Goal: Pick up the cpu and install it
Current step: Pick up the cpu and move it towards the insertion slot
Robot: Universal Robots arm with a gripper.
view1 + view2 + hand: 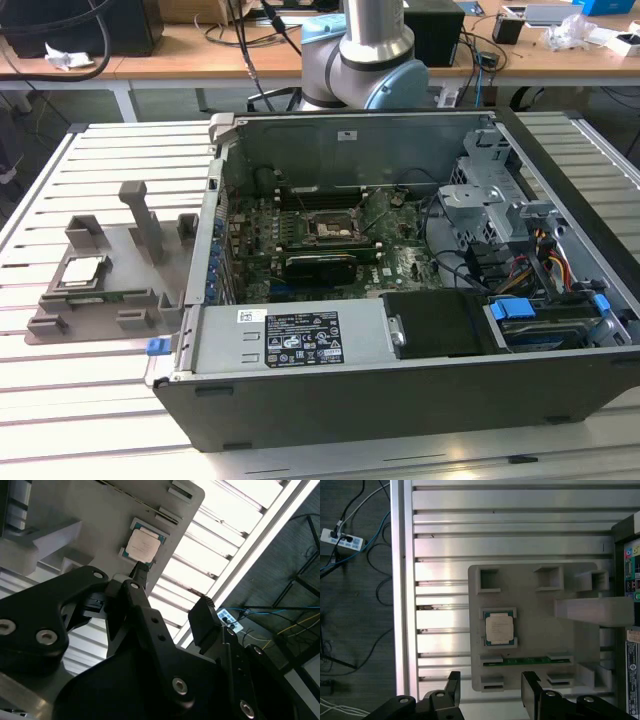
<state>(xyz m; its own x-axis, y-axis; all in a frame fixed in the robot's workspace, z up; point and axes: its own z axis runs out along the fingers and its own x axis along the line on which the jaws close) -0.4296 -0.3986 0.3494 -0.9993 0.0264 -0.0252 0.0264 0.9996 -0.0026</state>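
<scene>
Note gripper (pixel 492 682) open, holding nothing. Locate cpu (pixel 499 629) straight ahead of it, untouched, seated in grey fixture (pixel 535 597). Beware off-centre descent: likely to clip nest corners, tilting chip.

- In the exterior view we see our arm (pixel 375 40) as a silver tube standing upright on a bulky joint of grey and pale blue.
- In both wrist views our gripper (pixel 491 695) (pixel 171 597) is black and spread wide.
- Its two fingers (pixel 530 691) stand well apart, with open space between them.
- Silver bolts stud its linkage.
</scene>
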